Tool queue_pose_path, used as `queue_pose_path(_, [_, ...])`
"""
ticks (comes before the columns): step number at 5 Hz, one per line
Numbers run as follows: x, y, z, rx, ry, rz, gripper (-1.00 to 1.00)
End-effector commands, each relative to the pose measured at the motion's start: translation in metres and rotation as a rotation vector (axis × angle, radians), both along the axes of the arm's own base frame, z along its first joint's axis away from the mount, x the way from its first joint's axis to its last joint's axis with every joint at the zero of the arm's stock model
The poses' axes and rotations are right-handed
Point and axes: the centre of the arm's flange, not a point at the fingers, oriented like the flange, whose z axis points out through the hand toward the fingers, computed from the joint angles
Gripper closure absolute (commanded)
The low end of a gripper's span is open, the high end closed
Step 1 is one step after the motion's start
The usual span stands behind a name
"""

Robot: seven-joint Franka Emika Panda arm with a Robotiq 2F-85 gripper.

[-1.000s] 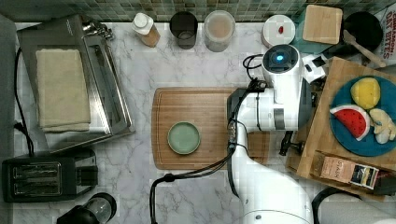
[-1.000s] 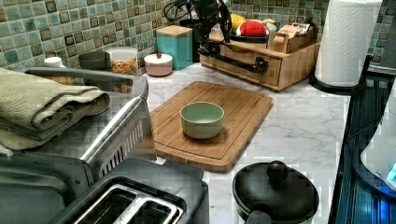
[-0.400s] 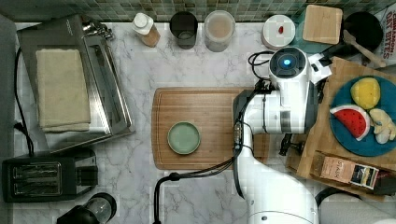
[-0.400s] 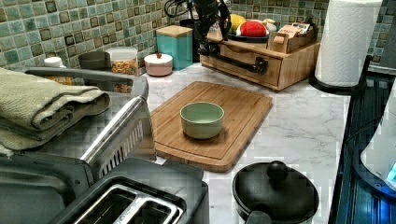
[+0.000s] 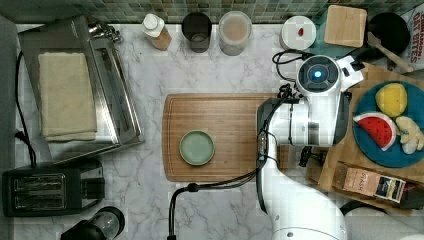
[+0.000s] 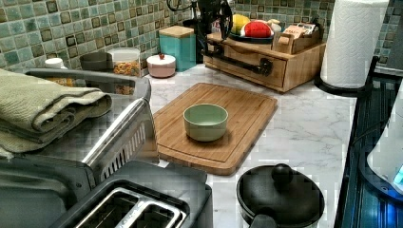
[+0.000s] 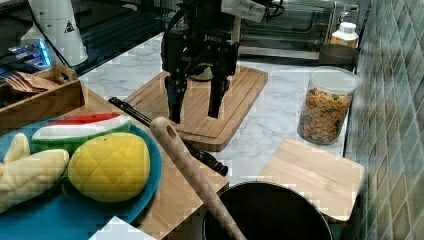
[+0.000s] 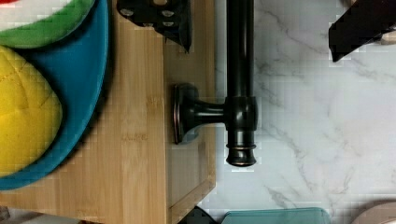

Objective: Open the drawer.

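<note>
Since a second ago my arm has shifted toward the top view's right, bringing my gripper (image 7: pixel 196 106) over the drawer's (image 6: pixel 247 59) handle end.

My fingers (image 7: pixel 175 101) stand spread apart and hold nothing, one on either side of the black bar handle (image 8: pixel 240 79) as the wrist view looks down on it, above the bar and not touching it. That drawer sits shut in the small wooden cabinet (image 6: pixel 304 69) at the top view's right edge of the marble counter (image 5: pixel 215 70), under a blue plate (image 5: pixel 372 150) of toy fruit. Just beside it lies the cutting board (image 5: pixel 225 120) with a green bowl (image 5: pixel 197 147) on it.
</note>
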Motion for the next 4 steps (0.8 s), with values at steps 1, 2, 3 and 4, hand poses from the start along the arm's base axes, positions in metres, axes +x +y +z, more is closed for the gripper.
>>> queue_pose_path(1, [-0.039,-0.018,-0.034,0.078,0.001,-0.238,-1.00])
queue_pose_path(2, [-0.045,-0.028,-0.045,0.079,-0.010,-0.232,-1.00])
queue_pose_path(3, [-0.043,-0.040,-0.064,0.041,0.013,-0.215,-1.00])
queue_pose_path(4, [-0.040,-0.052,-0.071,0.030,0.028,-0.194,-1.00])
